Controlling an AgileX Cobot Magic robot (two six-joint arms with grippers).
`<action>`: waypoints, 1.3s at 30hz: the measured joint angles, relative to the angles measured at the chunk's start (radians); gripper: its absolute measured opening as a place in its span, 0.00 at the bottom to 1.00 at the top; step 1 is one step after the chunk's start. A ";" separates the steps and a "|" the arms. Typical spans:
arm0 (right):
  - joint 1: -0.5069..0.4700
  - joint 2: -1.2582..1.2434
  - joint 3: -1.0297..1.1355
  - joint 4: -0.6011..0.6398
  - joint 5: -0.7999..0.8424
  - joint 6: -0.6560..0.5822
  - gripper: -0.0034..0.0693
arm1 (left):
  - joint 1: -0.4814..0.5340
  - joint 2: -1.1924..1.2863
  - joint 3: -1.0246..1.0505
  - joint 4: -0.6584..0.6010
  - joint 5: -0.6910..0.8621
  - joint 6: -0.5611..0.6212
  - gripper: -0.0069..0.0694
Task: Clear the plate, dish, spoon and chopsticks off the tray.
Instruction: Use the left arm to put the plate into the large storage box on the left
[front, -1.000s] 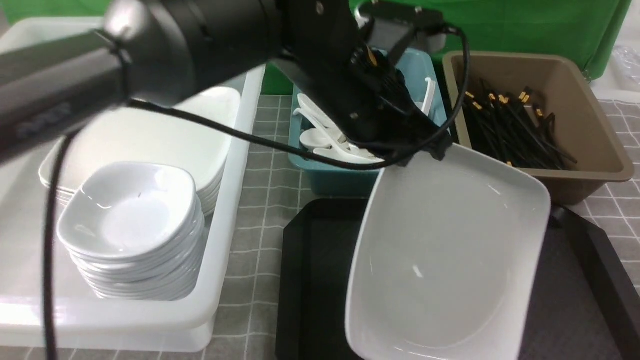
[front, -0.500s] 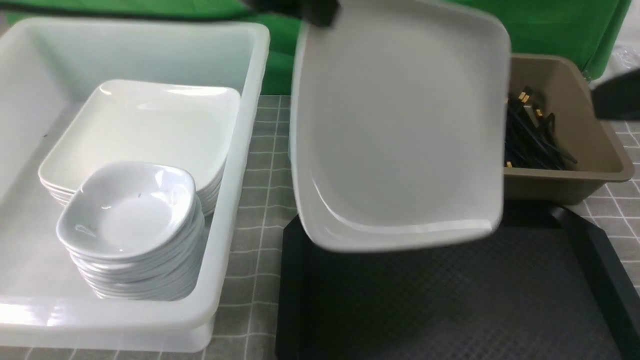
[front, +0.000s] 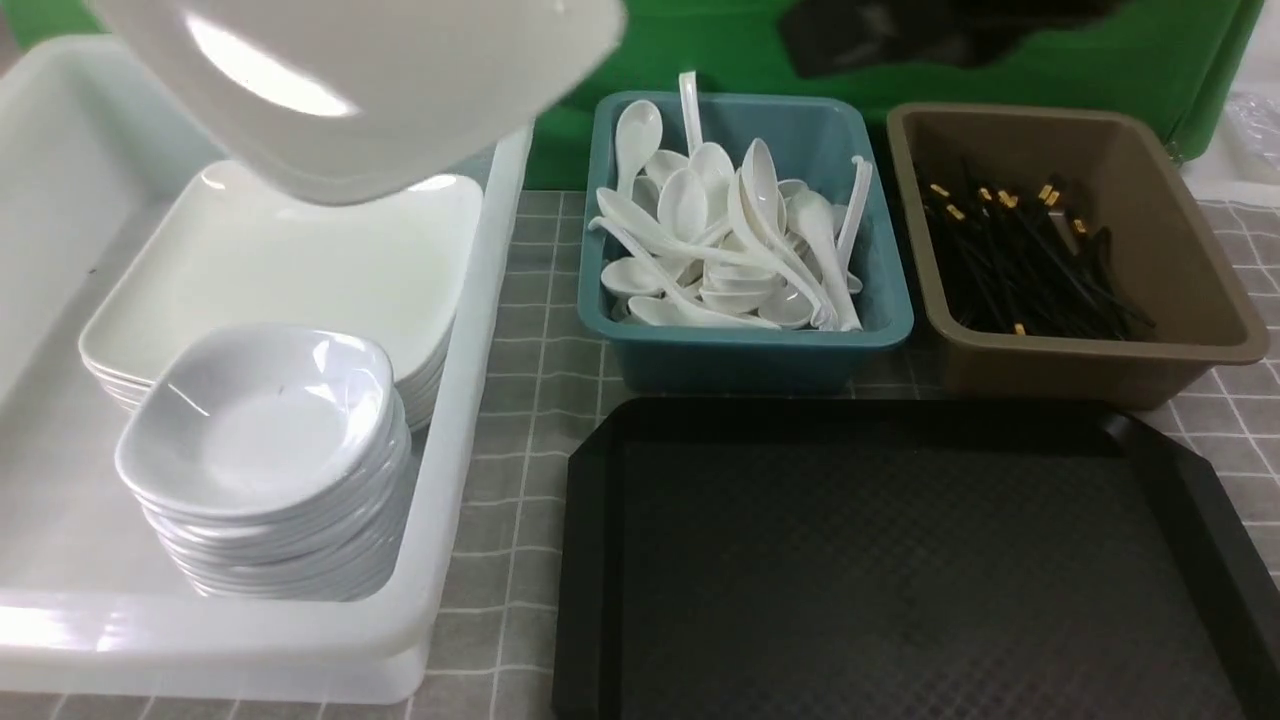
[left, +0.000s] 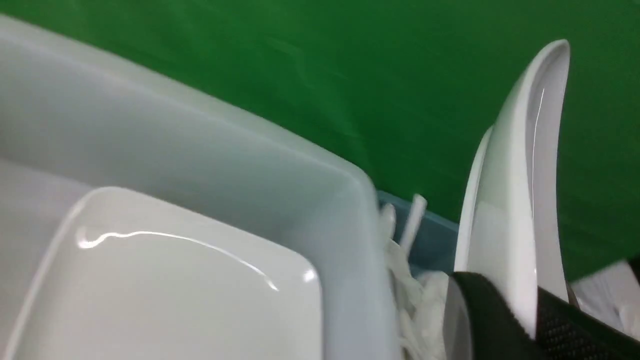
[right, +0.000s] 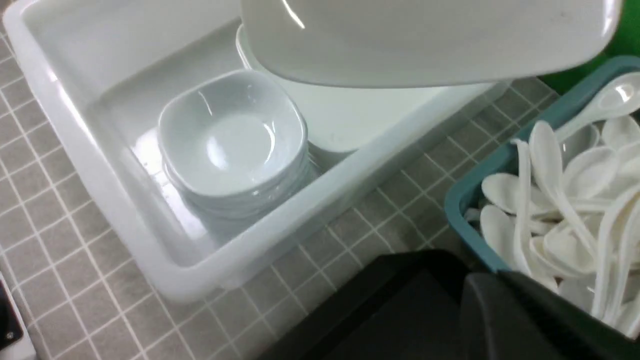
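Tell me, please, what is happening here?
The left gripper holds the plate by its rim, up in the air over the white bin, where other plates and a stack of dishes sit. Nothing lies on the tray. Spoons fill the teal bin and chopsticks the brown bin. So the plate is off the tray but not yet set down.

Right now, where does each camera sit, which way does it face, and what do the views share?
Front view: between the arms, facing forward and down at the tray and white bin; only a dark blurred arm shows.
Left wrist view: along the left gripper, clamped on the plate.
Right wrist view: down onto the white bin; the right gripper shows.
All share the plate over the white bin.
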 joint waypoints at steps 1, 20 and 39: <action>0.008 0.031 -0.025 -0.003 0.002 0.002 0.08 | 0.026 0.000 0.055 -0.042 -0.041 0.035 0.12; 0.077 0.211 -0.169 -0.013 0.054 0.007 0.08 | 0.000 0.184 0.375 -0.331 -0.324 0.295 0.12; 0.077 0.211 -0.169 -0.013 0.059 0.006 0.08 | -0.011 0.175 0.375 0.066 -0.266 0.031 0.75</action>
